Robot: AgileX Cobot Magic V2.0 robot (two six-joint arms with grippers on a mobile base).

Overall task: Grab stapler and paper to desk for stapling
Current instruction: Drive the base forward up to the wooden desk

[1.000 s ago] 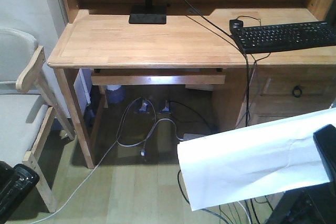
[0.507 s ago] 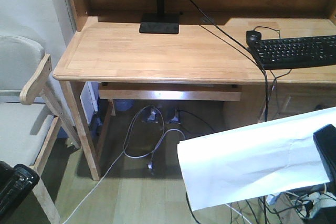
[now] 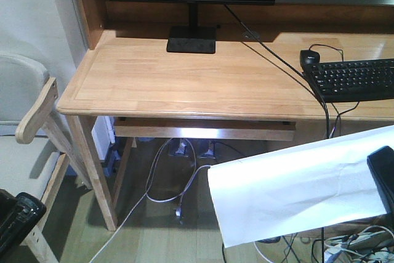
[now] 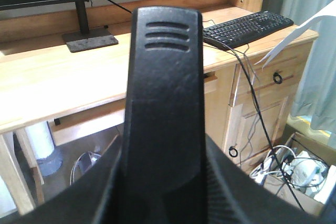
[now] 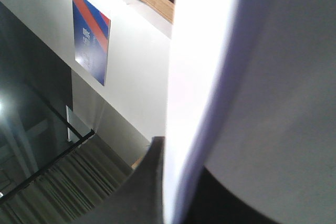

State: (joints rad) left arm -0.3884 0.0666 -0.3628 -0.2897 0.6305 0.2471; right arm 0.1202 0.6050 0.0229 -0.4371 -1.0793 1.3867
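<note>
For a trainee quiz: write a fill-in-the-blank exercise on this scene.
1. The paper is held off the desk by the ____ gripper.
2. The stapler in the left gripper is ____ in colour.
3. In the front view, the keyboard lies to the ____ of the monitor stand.

Missing words: right; black; right.
</note>
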